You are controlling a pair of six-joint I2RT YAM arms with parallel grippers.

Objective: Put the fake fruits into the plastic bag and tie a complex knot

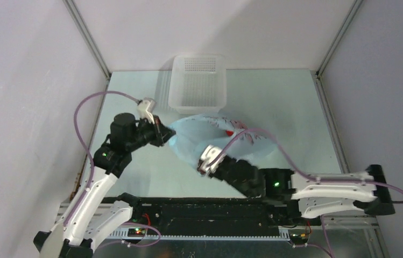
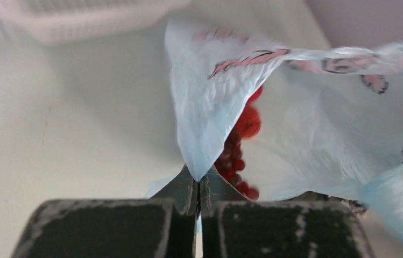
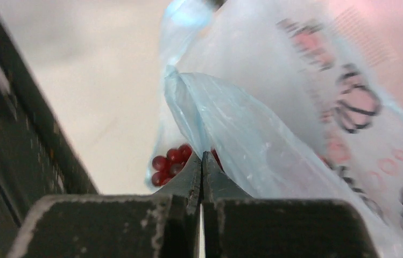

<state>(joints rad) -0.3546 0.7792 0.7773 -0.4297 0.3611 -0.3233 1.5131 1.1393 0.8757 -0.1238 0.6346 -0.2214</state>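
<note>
Plastic bag point(image 1: 218, 141) sits just near-side of basket point(image 1: 198, 86), grapes point(image 2: 235, 164) inside. Left gripper point(image 1: 162, 134) pressed together, pinching bag's left edge. Right gripper point(image 1: 205, 161) pressed together, pinching bag's near edge. Bag mouth stretches between both grippers, right one nearer. Nothing tied yet.

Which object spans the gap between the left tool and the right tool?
The plastic bag: in the top view its light-blue film fills the gap between the left tool and right tool, each pinching a fold.
</note>
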